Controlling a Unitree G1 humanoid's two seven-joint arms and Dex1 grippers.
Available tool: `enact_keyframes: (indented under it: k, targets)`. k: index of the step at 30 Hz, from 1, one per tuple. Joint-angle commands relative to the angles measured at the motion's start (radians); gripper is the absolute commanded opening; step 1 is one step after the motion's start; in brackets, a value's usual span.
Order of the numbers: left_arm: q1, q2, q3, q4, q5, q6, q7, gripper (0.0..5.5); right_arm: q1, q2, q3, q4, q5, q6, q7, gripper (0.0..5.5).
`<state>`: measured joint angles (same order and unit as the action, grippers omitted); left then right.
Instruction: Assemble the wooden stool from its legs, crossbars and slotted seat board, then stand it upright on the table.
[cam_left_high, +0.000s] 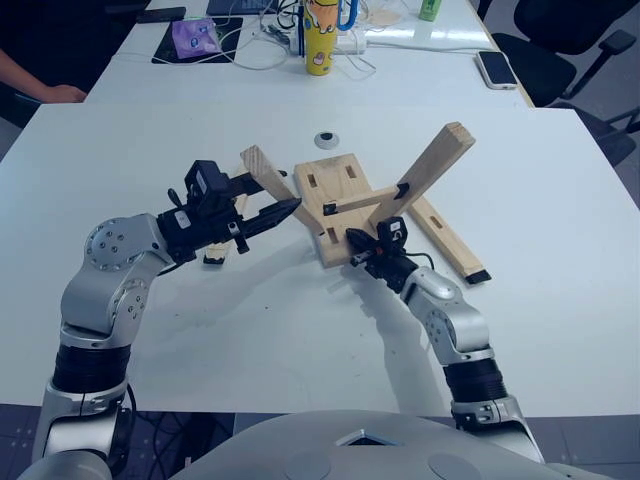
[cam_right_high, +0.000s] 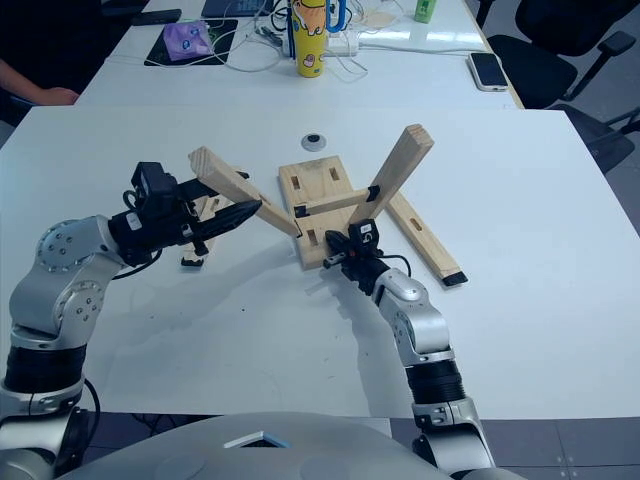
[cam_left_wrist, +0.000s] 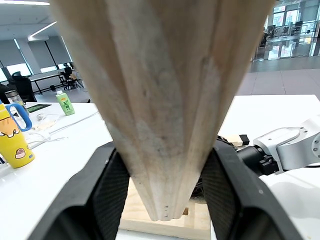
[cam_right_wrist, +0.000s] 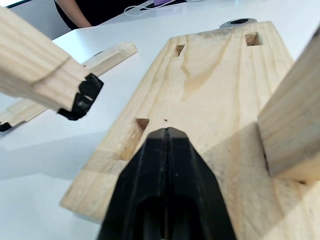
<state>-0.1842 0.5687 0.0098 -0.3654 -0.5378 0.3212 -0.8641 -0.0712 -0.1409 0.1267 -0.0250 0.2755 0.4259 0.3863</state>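
With my left claw (cam_left_high: 272, 217) tight on the pale wooden leg (cam_left_high: 262, 168) and my closed right claw (cam_left_high: 358, 243) resting on the slotted wooden seat board (cam_left_high: 335, 185) lying mid white worktop (cam_left_high: 500, 180), I should tip the leg's end straight into an empty slot (cam_right_wrist: 141, 123).

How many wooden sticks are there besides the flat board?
5: a leg in the left gripper, a leaning leg rising from the seat board, a crossbar on it, a flat leg right of the board, a piece partly hidden under the left arm.
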Motion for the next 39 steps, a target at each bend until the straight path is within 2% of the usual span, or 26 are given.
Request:
enact_keyframes:
  k: [1,8,19,29,39]
  targets:
    - [-0.005,-0.013,-0.012,0.004,-0.001,-0.006,-0.009,2.04,0.025,-0.027,0.021,0.057,-0.063,0.051,-0.032,0.0]
    - [0.015,-0.043,-0.04,0.105,0.027,-0.056,-0.047,2.04,0.017,-0.024,0.046,0.073,-0.074,0.067,-0.01,0.0]
    - [-0.031,-0.021,-0.075,0.215,0.06,-0.076,-0.133,2.04,0.019,-0.034,0.073,0.084,-0.074,0.09,-0.002,0.0]
    - [-0.161,-0.004,-0.136,0.343,0.105,-0.076,-0.221,2.04,0.028,-0.026,0.094,0.089,-0.073,0.097,-0.003,0.0]
    - [-0.218,0.046,-0.114,0.322,0.074,0.021,-0.256,2.03,0.039,-0.016,0.104,0.071,-0.079,0.064,0.008,0.0]
